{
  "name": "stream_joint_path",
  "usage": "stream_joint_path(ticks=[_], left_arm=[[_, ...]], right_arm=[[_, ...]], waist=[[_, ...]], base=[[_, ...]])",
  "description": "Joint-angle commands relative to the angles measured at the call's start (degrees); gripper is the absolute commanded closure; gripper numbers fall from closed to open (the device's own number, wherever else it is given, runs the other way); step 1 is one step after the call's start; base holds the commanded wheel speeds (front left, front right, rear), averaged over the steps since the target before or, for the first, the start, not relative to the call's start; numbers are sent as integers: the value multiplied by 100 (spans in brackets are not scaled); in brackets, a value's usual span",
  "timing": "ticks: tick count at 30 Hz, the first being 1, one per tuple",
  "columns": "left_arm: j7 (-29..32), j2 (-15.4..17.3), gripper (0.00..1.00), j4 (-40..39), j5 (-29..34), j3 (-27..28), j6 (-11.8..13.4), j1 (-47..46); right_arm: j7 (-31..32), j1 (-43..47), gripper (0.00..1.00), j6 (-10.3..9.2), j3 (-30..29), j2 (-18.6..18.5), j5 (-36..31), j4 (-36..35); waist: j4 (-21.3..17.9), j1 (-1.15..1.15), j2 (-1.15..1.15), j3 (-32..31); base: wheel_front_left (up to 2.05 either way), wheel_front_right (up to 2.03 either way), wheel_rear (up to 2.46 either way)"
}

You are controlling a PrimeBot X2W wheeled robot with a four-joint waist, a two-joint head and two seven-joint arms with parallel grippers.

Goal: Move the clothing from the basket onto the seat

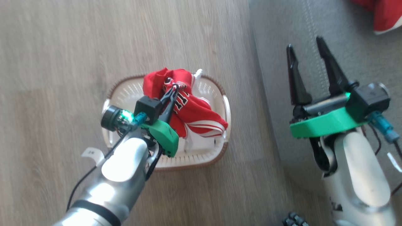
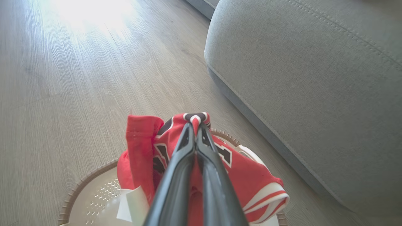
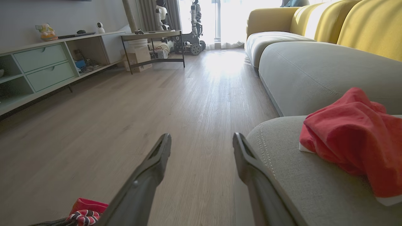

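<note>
Over the small oval cream plastic basket (image 1: 204, 150) with its brown woven-look rim, your left gripper (image 1: 171, 89) has its 2 dark fingers pressed together on a fold of the red jersey (image 1: 194, 110) with white trim and white-outlined black letters. In the left wrist view the left gripper (image 2: 195, 125) pinches the cloth right at its tips, and a bit of the black-and-white striped edging pokes out just past them. The jersey (image 2: 251, 175) is bunched up under that grip. Its lower part trails down into the basket (image 2: 91, 179), and the white-striped hem reaches the rim on the sofa's side.

The basket stands on the pale wood-plank floor (image 1: 62, 62), just beside the large grey fabric seat (image 1: 276, 69) cushion but not touching it. The left wrist view shows the seat (image 2: 314, 78) and its rounded edge rising to the right of the basket.

Your right gripper (image 1: 304, 44) hangs over the near edge of the seat with its 2 fingers spread apart and nothing between them. In the right wrist view the right gripper (image 3: 201, 138) points along the floor, with its right finger against the seat (image 3: 298, 182) edge and its double line of stitching.

Another crumpled red garment (image 3: 351, 138) with a white edge lies on the seat, well apart from the basket. You can see that red garment (image 1: 383, 15) at the top right corner of the head view.
</note>
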Motion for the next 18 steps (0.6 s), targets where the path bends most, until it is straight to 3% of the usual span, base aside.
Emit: stream_joint_path(ticks=[1, 18], left_arm=[[-70, 54, 100, -312, -43, 119, 73, 171], [13, 121, 100, -1180, -279, 191, 185, 858]], right_arm=[[-36, 214, 0, -2, 70, 25, -56, -75], [-36, 1317, 0, -2, 254, 25, -52, 765]], waist=[[196, 0, 0, -596], [536, 0, 0, -2635]], base=[[0, 0, 0], [0, 0, 0]])
